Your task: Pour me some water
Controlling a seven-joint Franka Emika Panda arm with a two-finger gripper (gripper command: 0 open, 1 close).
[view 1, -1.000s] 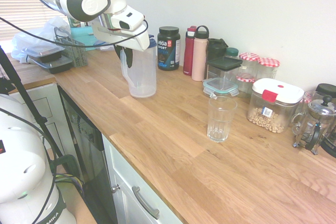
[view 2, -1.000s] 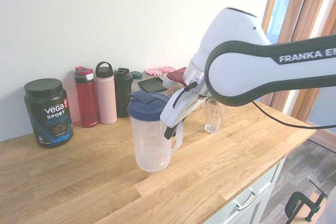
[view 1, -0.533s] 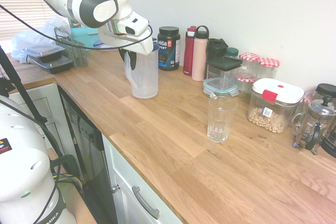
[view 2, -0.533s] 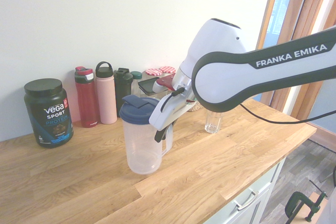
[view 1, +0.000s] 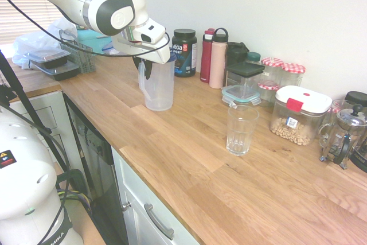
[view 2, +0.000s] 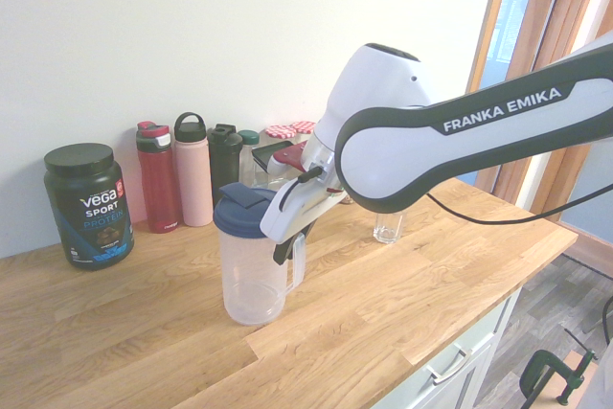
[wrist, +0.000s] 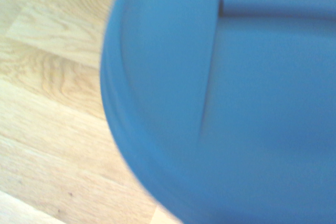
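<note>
One translucent plastic pitcher [view 2: 251,284] with a blue lid [view 2: 241,212] stands upright at the wooden countertop [view 1: 178,170]; whether its base touches the wood I cannot tell. Its handle [view 2: 299,261] faces the robot's side, and the gripper [view 2: 287,248] is closed on that handle, its dark fingers pointing down just beside the pitcher's wall. The wrist view looks closely down on the blue lid, blurred, with wood grain next to it.

A clear drinking glass [view 1: 241,133] stands upright on the countertop, well apart from the pitcher, toward the French press [view 1: 343,139].

Along the wall, beginning near the pitcher, come a black Vega Sport protein tub [view 2: 90,213], a red bottle [view 2: 160,184], a pink bottle [view 2: 193,179] with a dark loop cap and a dark shaker bottle [view 2: 226,162]. Next are a clear container with a dark lid [view 1: 245,70], a low container with a teal-edged lid [view 1: 239,94] in front of it, and glass jars with red-checked lids [view 1: 292,69]. A white-lidded container [view 1: 296,121] with a red clasp holds pale, nut-like pieces, between those jars and the press.

At the far end, food containers with black bases [view 1: 59,67] sit beside a wire rack [view 1: 84,60] and a whitish plastic bag [view 1: 34,45].
</note>
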